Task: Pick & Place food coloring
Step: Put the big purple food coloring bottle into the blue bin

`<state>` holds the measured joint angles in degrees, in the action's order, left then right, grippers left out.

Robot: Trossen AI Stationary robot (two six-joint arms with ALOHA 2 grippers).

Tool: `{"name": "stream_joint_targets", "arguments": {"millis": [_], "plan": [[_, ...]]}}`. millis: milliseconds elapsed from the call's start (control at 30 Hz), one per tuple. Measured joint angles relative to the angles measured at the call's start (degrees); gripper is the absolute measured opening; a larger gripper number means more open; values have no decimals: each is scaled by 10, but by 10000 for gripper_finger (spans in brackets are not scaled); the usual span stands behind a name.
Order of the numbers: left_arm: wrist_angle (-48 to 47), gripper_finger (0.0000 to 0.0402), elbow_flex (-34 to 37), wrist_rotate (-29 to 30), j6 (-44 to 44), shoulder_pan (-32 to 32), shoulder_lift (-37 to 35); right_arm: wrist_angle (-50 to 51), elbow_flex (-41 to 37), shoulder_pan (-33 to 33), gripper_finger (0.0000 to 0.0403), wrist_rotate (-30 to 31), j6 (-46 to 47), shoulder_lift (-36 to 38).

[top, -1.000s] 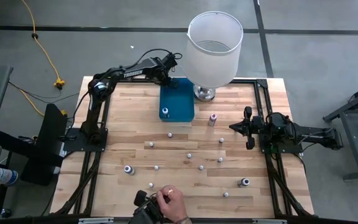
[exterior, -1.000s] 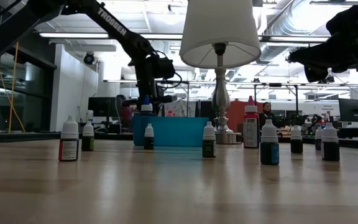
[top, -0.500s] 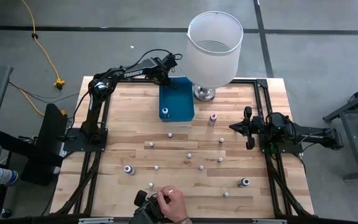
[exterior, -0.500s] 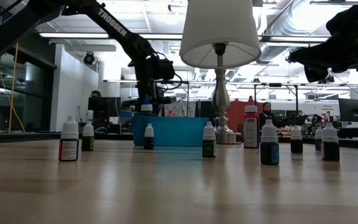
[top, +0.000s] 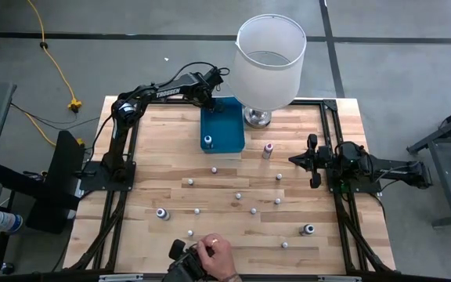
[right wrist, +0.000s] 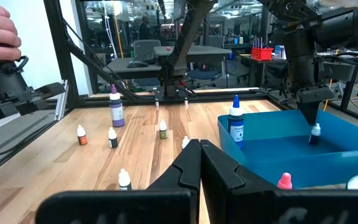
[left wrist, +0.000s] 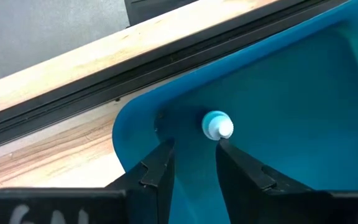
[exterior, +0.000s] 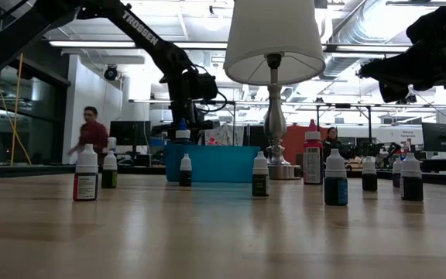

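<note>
The one word that reads clearly is "TROSSEN", in white capital letters on the forearm of the dark left robot arm (top: 163,92). In the high view it sits on the link that reaches toward the blue plastic tray (top: 222,129), just to the tray's left. In the low view the same word shows on that arm's sloping link (exterior: 142,29), above and to the left of the tray (exterior: 211,163). The small white-capped food coloring bottles (exterior: 87,176) carry printed labels, but their print is too small to read. No numbers or signs can be made out elsewhere.
</note>
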<state>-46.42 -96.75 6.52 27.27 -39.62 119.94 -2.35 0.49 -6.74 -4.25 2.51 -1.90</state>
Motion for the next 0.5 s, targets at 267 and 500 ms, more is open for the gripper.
{"name": "stream_joint_targets", "arguments": {"millis": [267, 500], "plan": [[-17, 111, -41, -1, -12, 0, -1, 0, 0, 0, 0, 0, 0, 0], [-88, 111, -120, 1, -50, -1, -8, 0, 0, 0, 0, 0, 0, 0]]}}
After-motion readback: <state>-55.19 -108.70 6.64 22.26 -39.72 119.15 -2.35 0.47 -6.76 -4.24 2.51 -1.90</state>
